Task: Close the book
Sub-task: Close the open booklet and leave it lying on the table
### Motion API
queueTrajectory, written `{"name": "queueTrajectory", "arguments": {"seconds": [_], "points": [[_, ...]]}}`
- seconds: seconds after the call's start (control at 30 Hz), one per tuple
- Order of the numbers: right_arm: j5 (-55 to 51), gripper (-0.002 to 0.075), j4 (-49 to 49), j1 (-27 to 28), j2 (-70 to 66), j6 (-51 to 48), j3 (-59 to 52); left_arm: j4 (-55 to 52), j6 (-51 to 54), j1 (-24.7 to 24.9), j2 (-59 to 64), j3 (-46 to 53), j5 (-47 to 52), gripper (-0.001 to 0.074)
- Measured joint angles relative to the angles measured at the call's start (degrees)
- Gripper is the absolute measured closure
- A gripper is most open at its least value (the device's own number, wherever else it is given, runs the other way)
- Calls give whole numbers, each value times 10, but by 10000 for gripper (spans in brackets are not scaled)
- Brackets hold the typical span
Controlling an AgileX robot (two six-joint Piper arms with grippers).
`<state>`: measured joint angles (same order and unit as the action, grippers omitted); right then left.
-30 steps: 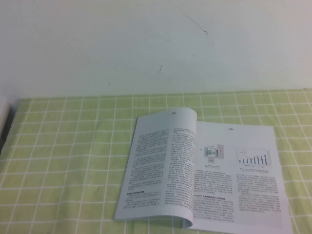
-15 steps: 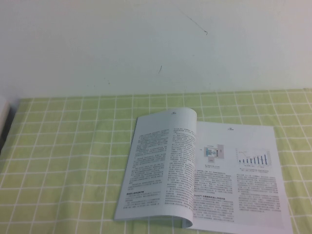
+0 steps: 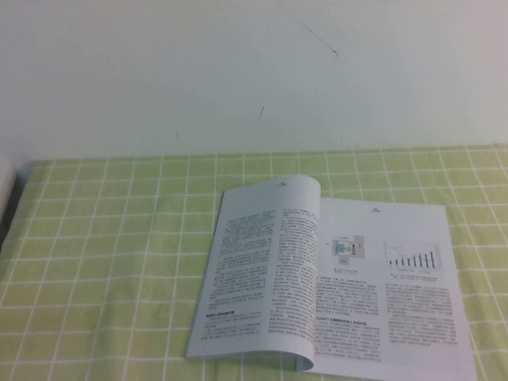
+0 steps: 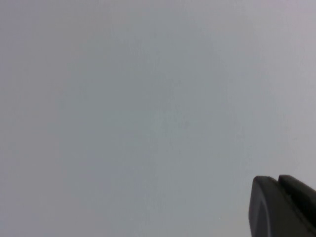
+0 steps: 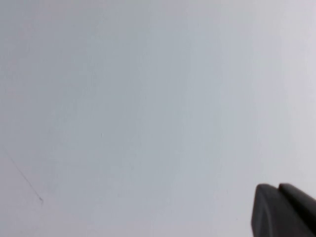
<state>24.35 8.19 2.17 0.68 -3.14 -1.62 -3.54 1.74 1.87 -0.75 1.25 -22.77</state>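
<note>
Book [image 3: 329, 278] lies open, page [image 3: 258, 266] curled; left tool [image 4: 284, 207], right tool [image 5: 284, 210] face wall [image 3: 238, 71].

The book [image 3: 333, 278] runs off the high view's lower edge at its near right corner, and its print is too small to read. Of the left pincer [image 4: 282, 207] and the right pincer [image 5: 284, 210] only a dark corner piece shows (each before a blank wall [image 4: 148, 98]), the rest cut off.

Open book [image 3: 333, 294], small print throughout, no words or numbers legible
</note>
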Motion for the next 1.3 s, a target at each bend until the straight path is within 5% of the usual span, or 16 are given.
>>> {"name": "queueTrajectory", "arguments": {"seconds": [0.3,0.57,0.83,1.1,1.3], "points": [[38,729,-12,0,0,5,6,20,1,0,0,0,-31,738],[-210,729,-15,0,-12,6,200,28,-4,0,19,-141,156,738],[-454,729,-53,0,-168,8,369,40,-57,0,186,-353,377,738],[-650,729,-235,0,-362,-210,447,137,-59,0,335,-389,450,738],[-715,729,-349,0,-493,-343,453,308,97,4,457,-404,514,738]]}}
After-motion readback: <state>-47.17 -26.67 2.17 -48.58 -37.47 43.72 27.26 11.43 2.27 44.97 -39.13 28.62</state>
